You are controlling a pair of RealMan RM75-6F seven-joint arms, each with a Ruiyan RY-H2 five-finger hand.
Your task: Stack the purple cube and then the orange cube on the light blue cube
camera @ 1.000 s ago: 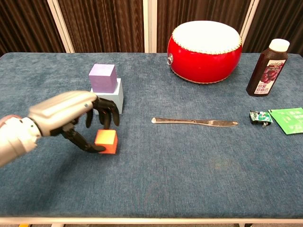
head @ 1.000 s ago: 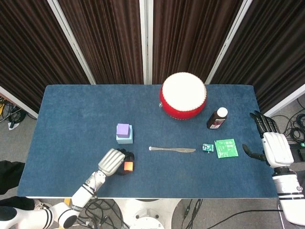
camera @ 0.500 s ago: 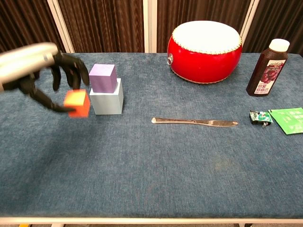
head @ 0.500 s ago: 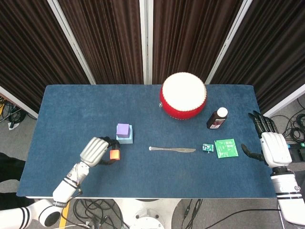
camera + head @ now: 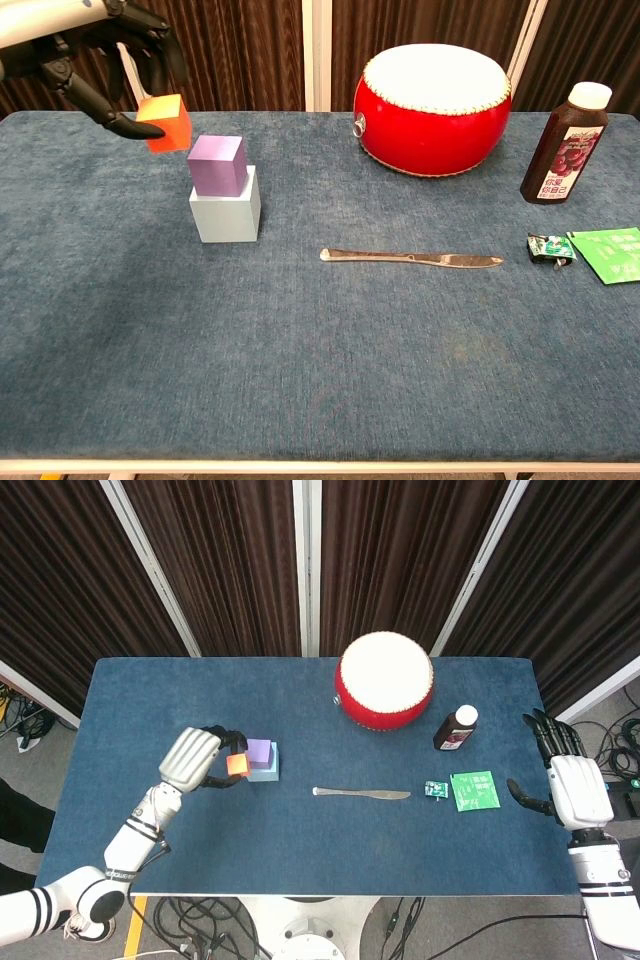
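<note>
The left hand [image 5: 95, 40] pinches the orange cube [image 5: 165, 122] in the air, just up-left of the purple cube [image 5: 217, 165]. That sits on the light blue cube [image 5: 226, 212]. The right hand [image 5: 572, 785] hangs spread, holding nothing.

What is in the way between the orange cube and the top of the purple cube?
Nothing visible. The left hand holds the orange cube in the air, up and to the left of the purple cube, whose top is bare. The purple cube already sits on the light blue cube.

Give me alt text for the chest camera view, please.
The left hand holds the orange cube in the air, up and left of the purple cube stacked on the light blue cube. A knife, red drum and bottle sit to the right.
</note>
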